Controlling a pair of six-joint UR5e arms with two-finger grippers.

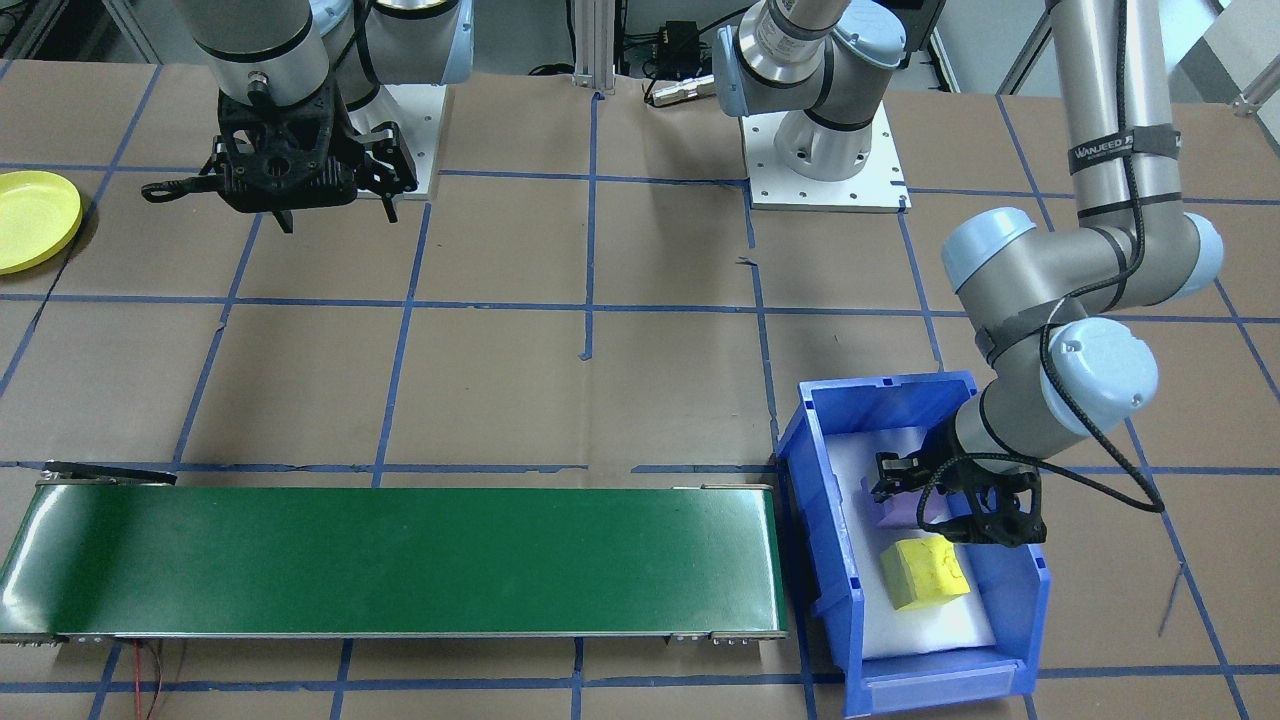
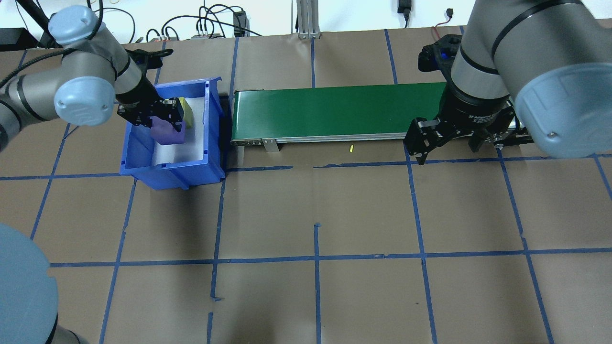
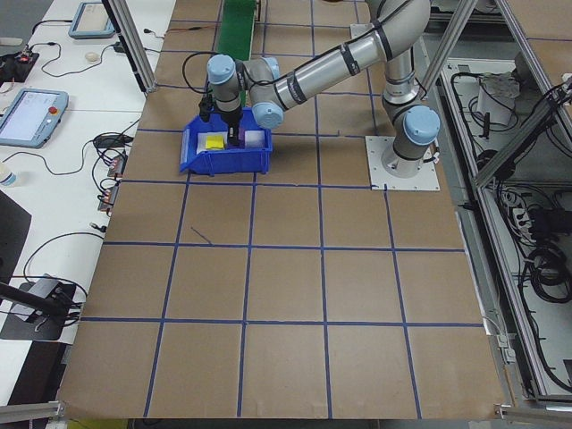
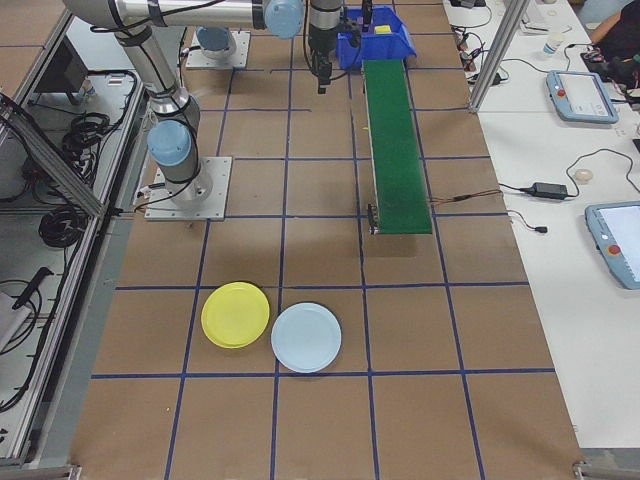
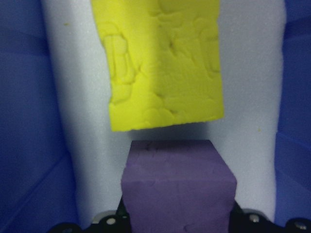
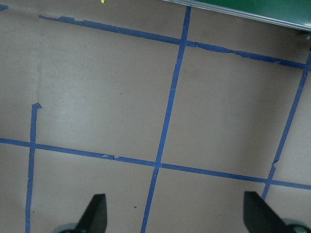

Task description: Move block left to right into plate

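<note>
A purple block (image 5: pixel 178 184) sits between the fingers of my left gripper (image 1: pixel 893 487), which is shut on it, down inside the blue bin (image 1: pixel 880 388). In the overhead view the same purple block (image 2: pixel 167 134) shows under the left gripper (image 2: pixel 168 119). A yellow block (image 1: pixel 924 572) lies on the bin's white liner just beyond it, apart from the gripper. The yellow plate (image 1: pixel 30 220) rests far off on the table's other side, next to a light-blue plate (image 4: pixel 306 337). My right gripper (image 1: pixel 275 200) hangs open and empty above bare table, fingertips (image 6: pixel 98 213) spread wide.
A long green conveyor belt (image 1: pixel 400 560) runs between the bin and the right arm's side. The bin's walls (image 2: pixel 213 124) stand close around the left gripper. Blue tape lines grid the brown table (image 2: pixel 315 286).
</note>
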